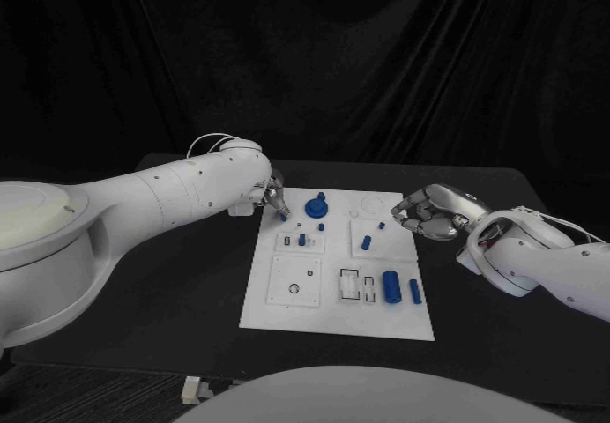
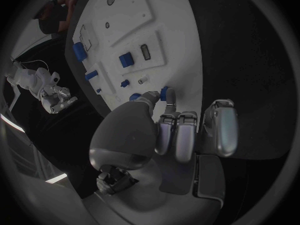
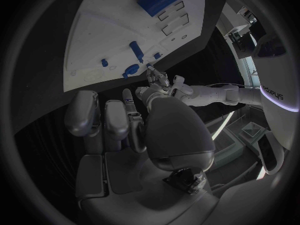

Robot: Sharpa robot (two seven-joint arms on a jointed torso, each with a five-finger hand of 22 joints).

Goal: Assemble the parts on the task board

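The white task board (image 1: 333, 313) lies in the middle of the black table (image 1: 166, 300). My left hand (image 1: 272, 196) hovers over the board's far left corner and pinches a small blue part (image 2: 165, 92) between thumb and finger. Close to it on the board stands a blue round piece with a peg (image 1: 318, 209). Small blue pieces (image 1: 366, 241) dot the board's middle, and two blue cylinders (image 1: 391, 286) lie near its right edge. My right hand (image 1: 426, 216) hangs just off the board's right edge with fingers curled in and nothing in them. The board (image 3: 112, 40) lies beyond those curled fingers (image 3: 115, 127).
Recessed outlines (image 1: 295, 288) and slots (image 1: 350, 285) mark the board's near half. A ring outline (image 1: 371, 204) sits at its far right. Black table surrounds the board on all sides, and a dark curtain hangs behind it.
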